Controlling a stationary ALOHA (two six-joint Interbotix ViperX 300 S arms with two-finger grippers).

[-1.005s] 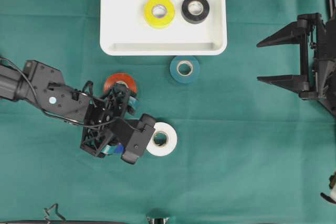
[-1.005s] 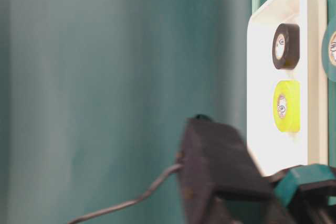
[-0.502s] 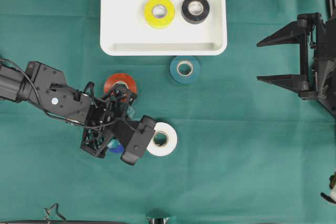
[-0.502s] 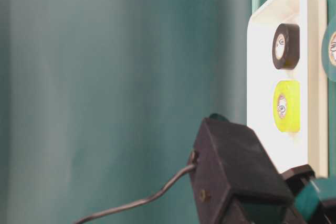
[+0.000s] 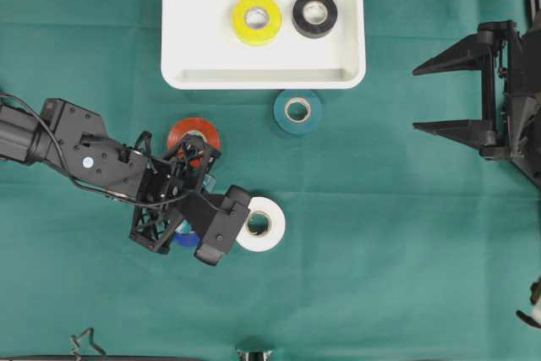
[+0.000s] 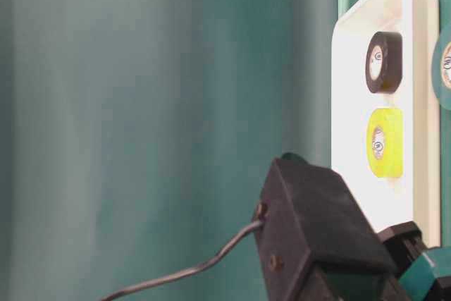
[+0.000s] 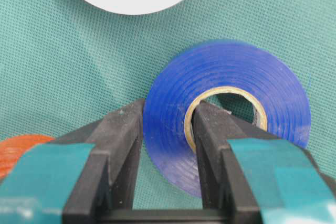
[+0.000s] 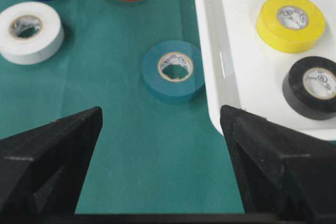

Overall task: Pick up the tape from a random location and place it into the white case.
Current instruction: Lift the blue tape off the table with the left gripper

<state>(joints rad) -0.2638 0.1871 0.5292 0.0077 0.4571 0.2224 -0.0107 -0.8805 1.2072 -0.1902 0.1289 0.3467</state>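
Note:
A blue tape roll (image 7: 273, 87) lies flat on the green cloth. My left gripper (image 7: 167, 116) is shut on its wall, one finger inside the core and one outside. From overhead, only a sliver of the blue tape (image 5: 184, 239) shows under the left gripper (image 5: 182, 230). The white case (image 5: 262, 78) stands at the top centre, holding a yellow roll (image 5: 257, 19) and a black roll (image 5: 314, 14). My right gripper (image 5: 418, 97) hangs open at the right edge, holding nothing. In the right wrist view, the right gripper (image 8: 161, 111) is above bare cloth beside the case (image 8: 212, 51).
A white roll (image 5: 259, 224) lies just right of the left gripper and a red roll (image 5: 193, 133) just above it. A teal roll (image 5: 297, 112) sits below the case's front rim. The left arm's black body (image 6: 317, 230) fills the table-level view's bottom.
My left gripper's jaws have closed from wide open onto the blue roll's wall. The right arm has not moved.

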